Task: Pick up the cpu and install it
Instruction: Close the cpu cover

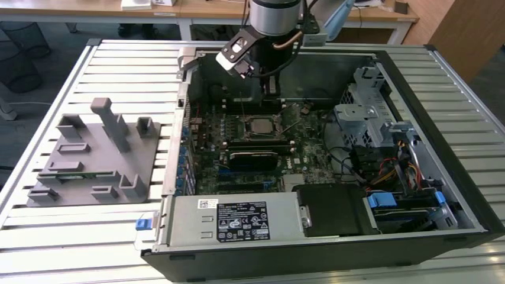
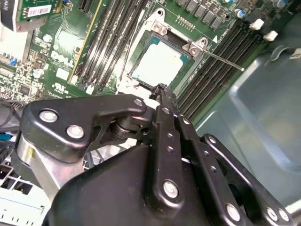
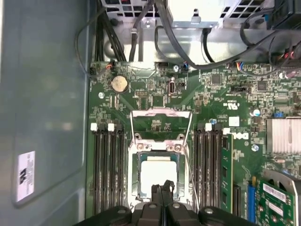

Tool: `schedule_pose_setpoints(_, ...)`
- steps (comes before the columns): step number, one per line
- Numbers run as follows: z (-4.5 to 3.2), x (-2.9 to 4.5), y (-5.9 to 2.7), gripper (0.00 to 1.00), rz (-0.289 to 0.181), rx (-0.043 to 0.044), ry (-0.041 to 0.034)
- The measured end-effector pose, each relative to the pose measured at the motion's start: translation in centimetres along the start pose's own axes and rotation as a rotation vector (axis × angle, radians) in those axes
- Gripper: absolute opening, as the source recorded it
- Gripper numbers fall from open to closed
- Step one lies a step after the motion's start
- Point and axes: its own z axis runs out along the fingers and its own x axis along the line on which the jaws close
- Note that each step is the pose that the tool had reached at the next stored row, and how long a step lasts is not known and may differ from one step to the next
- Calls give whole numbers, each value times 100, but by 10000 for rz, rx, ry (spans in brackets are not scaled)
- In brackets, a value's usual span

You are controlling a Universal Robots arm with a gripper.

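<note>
1. An open computer case [image 1: 332, 255] lies on its side on the slatted counter [image 1: 71, 239], with the green motherboard [image 1: 236, 171] facing up.
2. The cpu [image 1: 259, 125] sits flat in its socket on the motherboard, its silver top showing in both wrist views [image 2: 160, 63] [image 3: 159, 175].
3. The socket's metal load frame [image 3: 160, 112] is flipped open, lying away from the chip – its thin lever [image 2: 221, 59] slants out beside the socket.
4. Memory slots [image 3: 108, 169] run along both sides of the socket.
5. The tool [image 3: 162, 189] hangs over the socket with its two fingers pressed together and nothing between them; the tips point at the chip's near edge [image 2: 161, 88].
6. In the exterior view the tool [image 1: 271, 90] stands above the chip, clear of it.
7. A grey fixture block [image 1: 94, 160] rests on the counter, on the exterior view's left – close beside the case.
</note>
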Motion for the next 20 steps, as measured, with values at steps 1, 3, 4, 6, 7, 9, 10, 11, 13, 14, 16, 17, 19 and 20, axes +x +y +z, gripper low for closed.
schedule_pose_setpoints(1,1,0,0,11,0,-2,-2)
schedule_pose_setpoints(3,0,0,0,11,1,-1,-6)
schedule_pose_setpoints(4,-1,0,0,11,0,-1,-7)
schedule_pose_setpoints(6,0,0,0,11,0,-1,-6)
schedule_pose_setpoints(7,-1,0,0,11,1,-1,-7)
schedule_pose_setpoints(9,-1,0,0,11,0,-1,-10)
schedule_pose_setpoints(10,-1,-1,0,11,0,0,-11)
schedule_pose_setpoints(11,-1,-5,0,11,1,0,-12)
schedule_pose_setpoints(13,-1,-15,1,11,0,-1,-11)
schedule_pose_setpoints(14,0,-19,5,11,1,-1,-10)
schedule_pose_setpoints(16,1,-21,30,11,1,5,-10)
schedule_pose_setpoints(17,1,-22,46,11,1,13,-11)
schedule_pose_setpoints(19,1,-23,68,11,1,23,-10)
schedule_pose_setpoints(20,2,-23,84,11,2,28,-10)
